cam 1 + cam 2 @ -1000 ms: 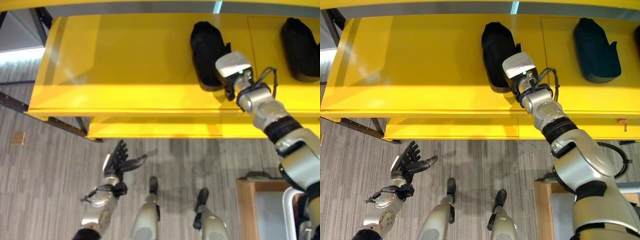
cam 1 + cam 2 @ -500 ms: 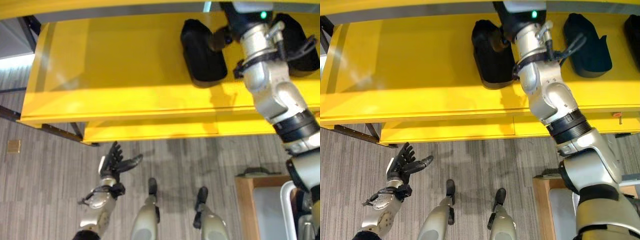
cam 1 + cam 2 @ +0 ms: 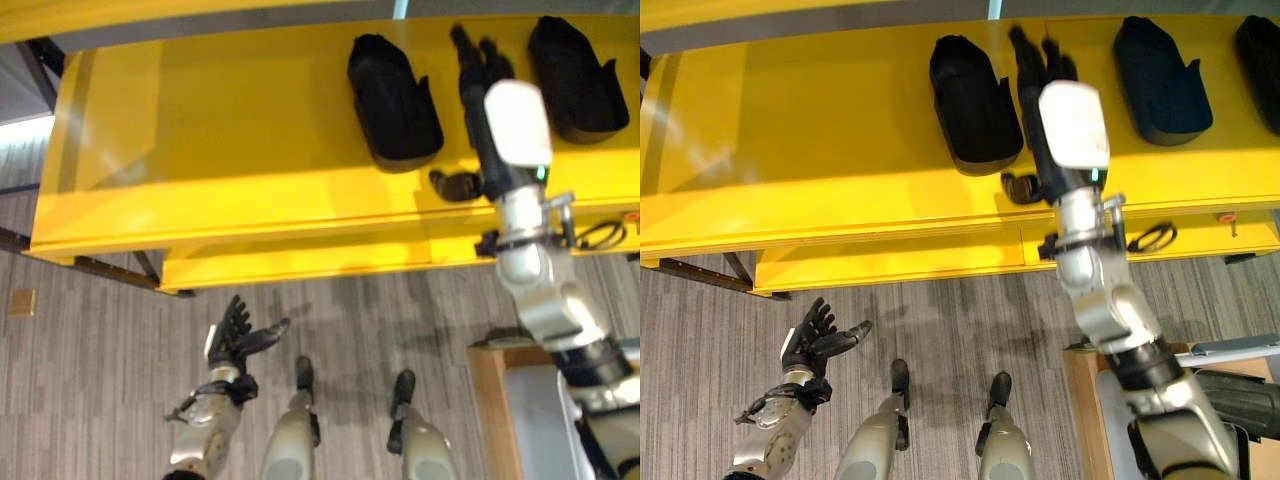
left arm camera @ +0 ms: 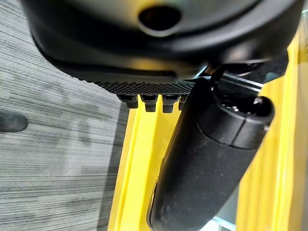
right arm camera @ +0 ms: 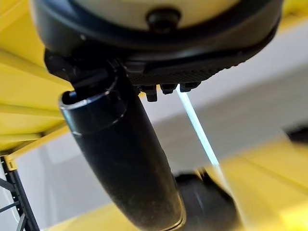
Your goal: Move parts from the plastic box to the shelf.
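A black moulded part [image 3: 394,102] lies on the yellow shelf [image 3: 230,120], with a second one [image 3: 571,66] further right and a third [image 3: 1261,56] at the far right edge. My right hand [image 3: 482,80] is raised over the shelf between the first two parts, open with straight fingers, holding nothing. Its thumb [image 5: 122,159] shows bare in the right wrist view, with a dark part [image 5: 207,195] blurred beyond it. My left hand [image 3: 238,335] hangs low over the floor, open and empty.
A wooden table [image 3: 490,400] stands at the lower right with a pale box [image 3: 575,420] on it and a dark piece [image 3: 1240,402] inside. The shelf's left half is bare. A lower yellow ledge [image 3: 300,265] juts out beneath the shelf's front edge.
My right hand has come off the black part, moved to its right and straightened its fingers. The part stays on the shelf. The camera has shifted a little.
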Robot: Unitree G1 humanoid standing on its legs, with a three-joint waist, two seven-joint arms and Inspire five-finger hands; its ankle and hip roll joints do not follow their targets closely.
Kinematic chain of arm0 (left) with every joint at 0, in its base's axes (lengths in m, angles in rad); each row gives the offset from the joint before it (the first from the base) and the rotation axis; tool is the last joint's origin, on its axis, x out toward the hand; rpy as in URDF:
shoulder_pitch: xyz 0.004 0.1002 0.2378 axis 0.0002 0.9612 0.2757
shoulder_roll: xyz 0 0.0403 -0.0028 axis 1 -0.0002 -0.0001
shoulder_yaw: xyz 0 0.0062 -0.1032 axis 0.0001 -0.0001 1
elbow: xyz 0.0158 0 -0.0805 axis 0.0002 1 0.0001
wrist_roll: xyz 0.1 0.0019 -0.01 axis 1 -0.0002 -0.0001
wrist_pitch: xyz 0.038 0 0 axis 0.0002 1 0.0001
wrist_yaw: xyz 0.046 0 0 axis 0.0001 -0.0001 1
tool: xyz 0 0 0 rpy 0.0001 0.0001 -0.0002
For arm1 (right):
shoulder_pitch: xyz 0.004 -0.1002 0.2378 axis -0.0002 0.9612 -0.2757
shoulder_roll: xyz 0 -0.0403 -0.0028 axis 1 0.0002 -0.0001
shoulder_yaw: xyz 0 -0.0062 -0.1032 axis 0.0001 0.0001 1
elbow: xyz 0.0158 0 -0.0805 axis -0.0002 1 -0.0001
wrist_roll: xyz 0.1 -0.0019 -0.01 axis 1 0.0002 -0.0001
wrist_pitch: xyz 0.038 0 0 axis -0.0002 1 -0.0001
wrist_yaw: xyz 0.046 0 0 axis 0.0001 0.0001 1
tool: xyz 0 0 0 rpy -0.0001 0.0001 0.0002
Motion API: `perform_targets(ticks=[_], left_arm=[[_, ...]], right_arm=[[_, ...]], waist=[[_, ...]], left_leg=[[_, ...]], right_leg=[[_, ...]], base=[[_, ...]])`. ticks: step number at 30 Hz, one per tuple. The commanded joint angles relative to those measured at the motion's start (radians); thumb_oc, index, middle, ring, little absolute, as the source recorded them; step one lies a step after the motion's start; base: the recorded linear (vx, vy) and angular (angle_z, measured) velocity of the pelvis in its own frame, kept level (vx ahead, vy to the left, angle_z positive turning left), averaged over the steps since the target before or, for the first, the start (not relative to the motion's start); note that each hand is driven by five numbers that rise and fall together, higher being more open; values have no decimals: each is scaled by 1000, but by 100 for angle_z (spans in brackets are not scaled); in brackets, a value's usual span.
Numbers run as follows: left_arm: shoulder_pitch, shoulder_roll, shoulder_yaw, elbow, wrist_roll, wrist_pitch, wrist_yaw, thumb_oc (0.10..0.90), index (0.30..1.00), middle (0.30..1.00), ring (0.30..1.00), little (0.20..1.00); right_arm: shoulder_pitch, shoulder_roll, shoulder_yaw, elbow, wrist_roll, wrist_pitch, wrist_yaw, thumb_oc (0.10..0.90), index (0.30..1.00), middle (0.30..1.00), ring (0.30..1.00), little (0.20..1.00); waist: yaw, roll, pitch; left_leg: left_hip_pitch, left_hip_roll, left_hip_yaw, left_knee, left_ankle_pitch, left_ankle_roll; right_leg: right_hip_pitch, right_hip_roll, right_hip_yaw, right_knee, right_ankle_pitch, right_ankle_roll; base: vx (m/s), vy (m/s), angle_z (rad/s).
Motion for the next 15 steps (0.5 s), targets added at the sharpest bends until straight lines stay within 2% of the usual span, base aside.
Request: perform_targets(ticks=[1, 6, 15], left_arm=[[2, 28, 27, -73, 44, -56, 8, 900, 1000, 1000, 1000, 1000], [15, 18, 26, -79, 60, -62, 5, 900, 1000, 1000, 1000, 1000], [3, 26, 28, -78, 78, -75, -2, 900, 1000, 1000, 1000, 1000]], right_arm=[[-81, -8, -74, -89, 6, -97, -44, 900, 1000, 1000, 1000, 1000], [14, -3, -87, -117, -9, -127, -39, 900, 1000, 1000, 1000, 1000], [10, -134, -35, -65, -187, -127, -18, 900, 1000, 1000, 1000, 1000]], waist=[[5, -41, -94], [-3, -39, -93], [0, -31, -81]], left_leg=[[80, 56, -19, 20, -89, -7], [84, 59, -13, 10, -85, -9], [84, 64, -12, 6, -78, -16]], right_leg=[[-78, -119, 36, 225, -92, 69], [-84, -115, 41, 220, -90, 71], [-91, -113, 39, 227, -92, 73]], base=[[-4, -10, -4], [0, -3, -1], [-3, -9, -4]])
